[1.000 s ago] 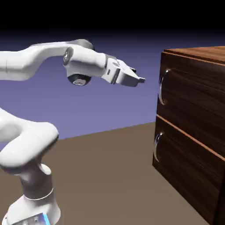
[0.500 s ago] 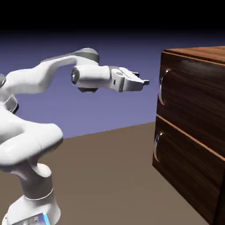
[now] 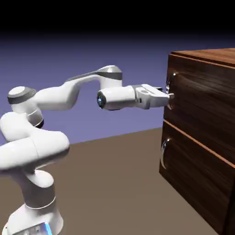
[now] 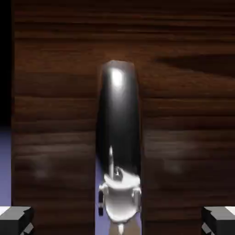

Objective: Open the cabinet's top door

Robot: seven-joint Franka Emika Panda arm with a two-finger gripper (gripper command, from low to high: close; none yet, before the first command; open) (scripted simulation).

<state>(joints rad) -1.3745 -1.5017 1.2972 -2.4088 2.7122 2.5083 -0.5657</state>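
Exterior view, cabinet: the cabinet (image 3: 202, 133) filled the right side of the frame, with the top door (image 3: 204, 103) above the orange seam (image 3: 197, 141)
Exterior view, handles: the top handle (image 3: 170, 90) sat at the door's left edge, right of centre; the lower handle (image 3: 164, 153) sat below the seam
Exterior view, gripper: the gripper (image 3: 168, 96) was level at frame centre-right, its tips at the top handle; contact could not be confirmed
Exterior view, surface and room: a plain brown table (image 3: 110, 183) lay across the lower frame; the blue-violet backdrop (image 3: 69, 55) was above it, black at the top
Hand view, handle: the top handle (image 4: 118, 137) ran upright through frame centre against dark wood grain
Hand view, fingers: the grey fingertips (image 4: 14, 219) sat in the bottom corners, wide apart, nothing between them but the handle ahead; jaws spread
Step in hand: judged as the final approach, the handle not yet grasped
Next move: judged to need a short advance so the fingers straddle the bar, a squeeze, then a pull away from the cabinet face
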